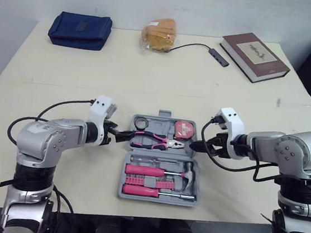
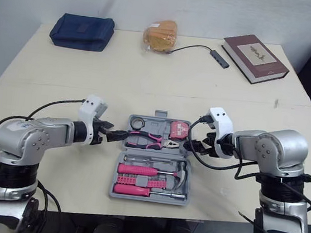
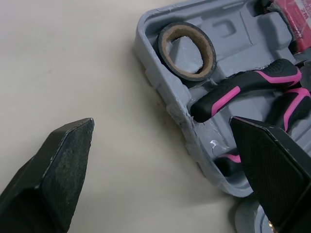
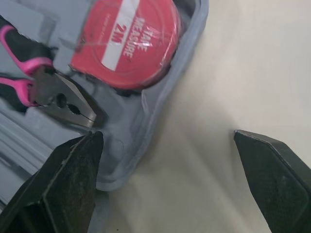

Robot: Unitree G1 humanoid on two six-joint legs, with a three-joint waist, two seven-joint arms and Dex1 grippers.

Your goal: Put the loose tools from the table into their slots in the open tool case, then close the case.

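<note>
The gray tool case (image 1: 121,187) lies open at the near edge of the table (image 1: 148,82), between the robot's two arms. In its far half a red tape measure (image 4: 127,43) carries a white label reading "2M" and "TAPE MEASURE", beside pink-and-black pliers (image 1: 155,141) and a black roll of tape (image 3: 186,51). The near half holds a hammer (image 1: 189,174) and a pink-handled driver (image 1: 144,191) in their slots.

The left gripper (image 1: 124,136) is spread wide at the case's left edge by the tape roll, one finger over the table and the other over the pliers' handles, grasping nothing. The right gripper (image 4: 167,132) is likewise spread and empty at the right edge beside the tape measure.

At the table's far side sit a navy pouch (image 1: 80,30), an orange bag (image 1: 158,33), a cabled adapter (image 1: 218,56) and a maroon book (image 1: 255,56) whose cover label is too small to read.
</note>
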